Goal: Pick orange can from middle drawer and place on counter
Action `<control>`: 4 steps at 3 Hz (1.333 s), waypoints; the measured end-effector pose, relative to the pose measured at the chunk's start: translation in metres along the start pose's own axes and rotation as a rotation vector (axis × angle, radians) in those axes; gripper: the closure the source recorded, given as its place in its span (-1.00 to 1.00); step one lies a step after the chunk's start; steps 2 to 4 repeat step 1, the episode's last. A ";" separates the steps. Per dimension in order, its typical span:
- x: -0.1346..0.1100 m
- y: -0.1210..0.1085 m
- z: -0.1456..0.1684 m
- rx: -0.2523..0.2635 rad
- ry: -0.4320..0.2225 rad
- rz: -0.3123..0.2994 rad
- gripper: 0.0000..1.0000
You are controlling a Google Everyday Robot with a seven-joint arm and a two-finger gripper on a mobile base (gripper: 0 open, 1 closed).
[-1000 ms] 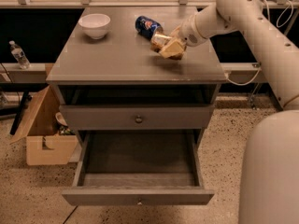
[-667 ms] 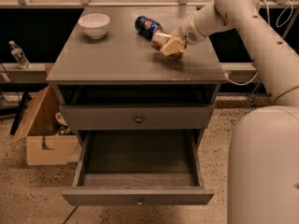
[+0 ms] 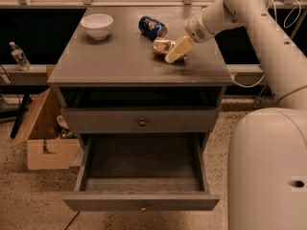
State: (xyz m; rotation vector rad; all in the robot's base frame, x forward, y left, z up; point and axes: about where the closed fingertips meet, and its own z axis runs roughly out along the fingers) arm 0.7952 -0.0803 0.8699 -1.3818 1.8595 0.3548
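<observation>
The orange can (image 3: 161, 46) lies on its side on the counter (image 3: 120, 56), towards the back right. My gripper (image 3: 169, 54) reaches down from the right and its tip is right against the can's right side. The can rests on or just above the counter top. The middle drawer (image 3: 142, 200) is pulled out at the bottom of the cabinet, and its inside shows nothing in it.
A blue can (image 3: 152, 27) lies just behind the orange can. A white bowl (image 3: 97, 25) stands at the counter's back left. A closed drawer front with a knob (image 3: 142, 122) is above the open one. A cardboard box (image 3: 45, 138) sits on the floor at left. My white base (image 3: 268, 171) fills the lower right.
The arm and the orange can have stayed at nearly the same spot on the counter. The drawer has stayed open.
</observation>
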 end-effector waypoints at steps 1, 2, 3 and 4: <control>0.015 -0.003 -0.029 0.024 0.004 -0.007 -1.00; 0.015 -0.003 -0.029 0.024 0.004 -0.007 -1.00; 0.015 -0.003 -0.029 0.024 0.004 -0.007 -1.00; 0.015 -0.003 -0.029 0.024 0.004 -0.007 -1.00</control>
